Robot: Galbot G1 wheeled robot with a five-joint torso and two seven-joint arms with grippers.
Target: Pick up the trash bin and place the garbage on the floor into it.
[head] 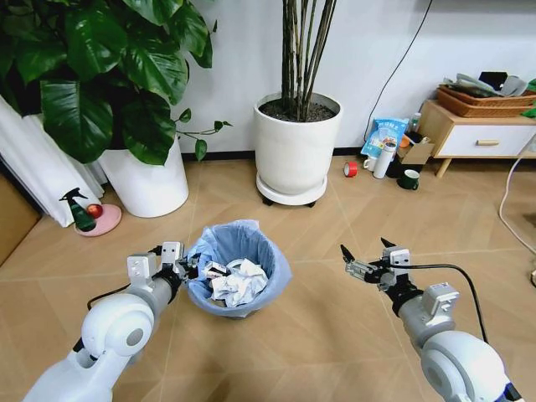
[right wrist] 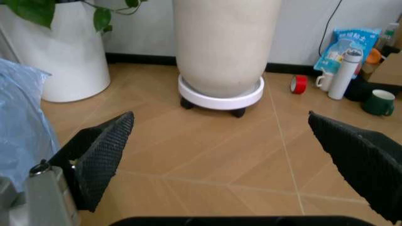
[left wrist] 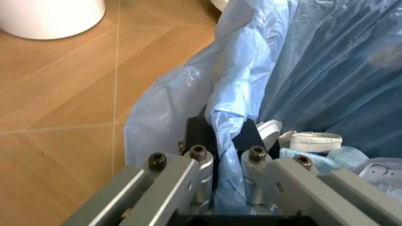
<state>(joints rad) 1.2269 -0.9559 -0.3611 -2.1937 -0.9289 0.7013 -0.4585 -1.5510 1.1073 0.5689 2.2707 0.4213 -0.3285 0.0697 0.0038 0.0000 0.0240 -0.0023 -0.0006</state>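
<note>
Standing on the wood floor [head: 335, 318] between the two arms, the trash bin [head: 239, 268] sits in front of the robot, its light blue bag [left wrist: 238, 94] draped over the rim. Behind it: a large white pot [head: 146, 180] with a broad-leaved plant to the left, and a second white pot [head: 297, 146] on a wheeled base by the wall.

Garbage [head: 239, 283] lies inside the bin: crumpled white paper wads, with a white ring-shaped piece and a pale blue scrap visible in the left wrist view.

Left gripper [head: 186, 270] is at the bin's left rim. Its fingers [left wrist: 195, 174] are pressed together with a fold of the blue bag pinched between them.

Right gripper [head: 368, 251] hangs above bare floor to the right of the bin, apart from it. Its black fingers [right wrist: 103, 150] are spread wide, with nothing between them.

Small items near the cabinet at far right: red tape roll [head: 351, 169], white thermos bottle [head: 384, 159], dark green mug [head: 409, 179].
</note>
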